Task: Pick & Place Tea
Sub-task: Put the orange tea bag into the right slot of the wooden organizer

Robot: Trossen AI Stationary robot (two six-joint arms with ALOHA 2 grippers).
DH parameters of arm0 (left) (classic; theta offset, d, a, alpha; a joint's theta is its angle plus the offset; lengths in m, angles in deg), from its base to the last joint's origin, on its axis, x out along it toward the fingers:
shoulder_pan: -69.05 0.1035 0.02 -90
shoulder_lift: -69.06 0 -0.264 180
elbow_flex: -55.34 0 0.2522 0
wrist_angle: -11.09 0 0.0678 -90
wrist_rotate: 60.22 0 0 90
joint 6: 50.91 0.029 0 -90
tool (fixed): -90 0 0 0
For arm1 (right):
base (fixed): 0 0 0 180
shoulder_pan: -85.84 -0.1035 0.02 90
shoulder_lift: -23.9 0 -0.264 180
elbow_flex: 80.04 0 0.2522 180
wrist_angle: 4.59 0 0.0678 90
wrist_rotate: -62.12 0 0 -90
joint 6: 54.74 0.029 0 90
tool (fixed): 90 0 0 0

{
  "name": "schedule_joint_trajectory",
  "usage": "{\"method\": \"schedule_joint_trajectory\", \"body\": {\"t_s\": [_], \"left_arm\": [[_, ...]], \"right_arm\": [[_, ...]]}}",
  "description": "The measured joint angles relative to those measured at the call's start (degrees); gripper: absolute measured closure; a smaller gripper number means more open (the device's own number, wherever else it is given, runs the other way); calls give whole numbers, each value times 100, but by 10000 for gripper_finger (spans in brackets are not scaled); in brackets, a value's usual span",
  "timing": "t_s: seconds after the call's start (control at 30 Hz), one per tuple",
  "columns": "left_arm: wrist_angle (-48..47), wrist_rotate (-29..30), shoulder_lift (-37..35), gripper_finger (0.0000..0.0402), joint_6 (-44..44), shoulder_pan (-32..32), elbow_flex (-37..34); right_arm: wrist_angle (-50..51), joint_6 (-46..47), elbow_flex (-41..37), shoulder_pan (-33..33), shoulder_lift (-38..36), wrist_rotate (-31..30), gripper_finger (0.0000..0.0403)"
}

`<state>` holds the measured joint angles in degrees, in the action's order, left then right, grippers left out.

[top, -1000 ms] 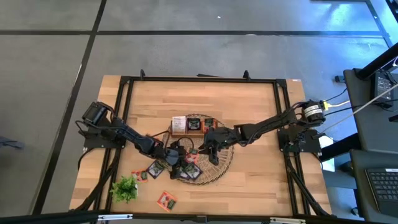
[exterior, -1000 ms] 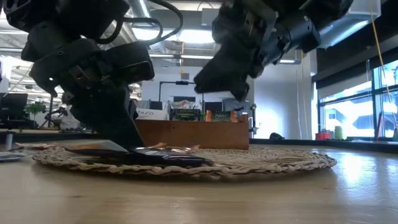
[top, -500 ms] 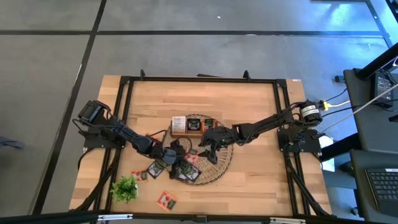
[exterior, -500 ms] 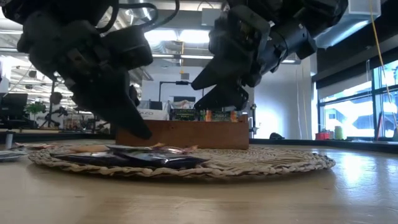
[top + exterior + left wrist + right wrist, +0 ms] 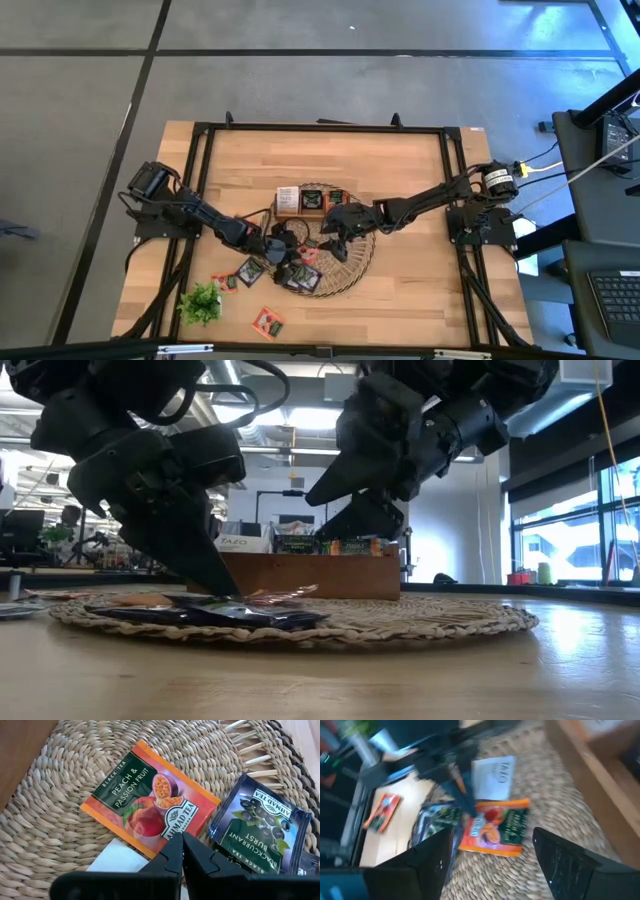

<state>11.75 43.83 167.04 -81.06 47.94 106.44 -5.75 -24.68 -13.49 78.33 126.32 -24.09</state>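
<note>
Several tea sachets lie flat on the round wicker mat [image 5: 350, 262]: an orange peach sachet [image 5: 150, 800], a dark blackcurrant one [image 5: 260, 827] and a white one [image 5: 112, 862]. My left gripper [image 5: 181, 842] is down at the mat's left part [image 5: 283, 250], shut at the orange sachet's edge. My right gripper [image 5: 495, 865] hangs open and empty above the mat [image 5: 335, 230], near the wooden tray [image 5: 310, 200]. My left gripper has its two fingertips shut together on the orange sachet's near edge [image 5: 170, 836], close to the printed logo. The fingers slant down from the table's left [image 5: 215, 575]. The sachet lies on the mat, with one edge [image 5: 290, 592] slightly raised.
The wooden tray holds sachets at the mat's far side. More sachets [image 5: 250, 270] [image 5: 267, 321] and a green plant sprig [image 5: 200, 300] lie on the table near the left front. A black frame [image 5: 320, 127] rings the tabletop.
My left gripper has risen off the sachets and come down again onto them. The sachets have stayed on the mat.
</note>
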Motion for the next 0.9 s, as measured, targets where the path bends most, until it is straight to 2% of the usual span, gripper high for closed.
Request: {"method": "schedule_joint_trajectory", "body": {"t_s": [0.07,0.13,0.2,0.33,0.6,0.9], "left_arm": [[-49,0,0,400,-3,0,3],[-57,0,0,400,-3,0,3],[-66,2,0,400,-5,0,3],[-72,2,0,400,-9,0,2],[-81,2,0,400,-16,0,1],[-79,37,0,400,26,-2,-4]], "right_arm": [[107,456,1,-2,2,-208,126],[173,501,1,-2,4,-309,127],[200,468,1,-2,4,-310,127],[300,1142,1,-2,4,-312,127],[293,1473,1,-128,4,-267,127],[-46,1888,7,-209,548,-265,127]]}}
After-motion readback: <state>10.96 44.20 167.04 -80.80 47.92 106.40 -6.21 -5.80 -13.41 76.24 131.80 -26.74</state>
